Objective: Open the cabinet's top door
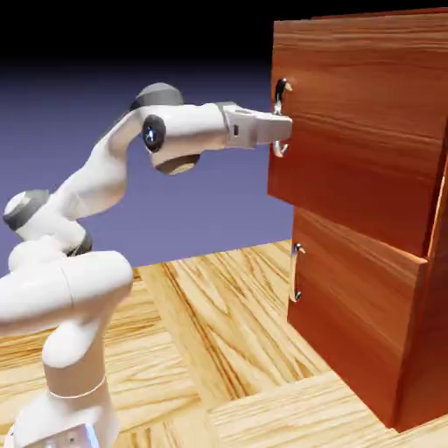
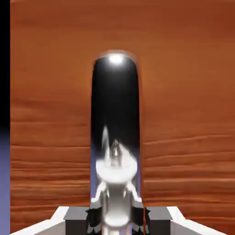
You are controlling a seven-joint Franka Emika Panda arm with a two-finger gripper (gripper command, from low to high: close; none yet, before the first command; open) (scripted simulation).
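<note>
Gripping the silver bar handle (image 2: pixel 115 105) of the top door (image 1: pixel 359 122), the claw (image 2: pixel 116 220) is closed on the bar, one dark fingertip on either side of it in the hand view. The top door is the larger upper panel of the reddish-brown wood-grain cabinet (image 1: pixel 423 350), which stands at the exterior view's right. Its handle is curved, mounted upright near the panel's edge on the exterior view's left, and the claw meets it between its upper and lower ends. The white Franka arm (image 1: pixel 94 181) rises from the exterior view's lower left, bends at a raised elbow and extends almost level toward the handle. Below the top door, the shorter lower panel (image 1: pixel 350 306) bears a second silver handle (image 1: pixel 296 272), well apart from the claw. Light wood-grain flooring (image 1: pixel 210 341) lies beneath, with a blue-violet backdrop (image 1: pixel 210 219) behind. In the hand view, reddish wood grain flanks the glossy handle, which reflects dark tones above and bright highlights near the fingertips.
</note>
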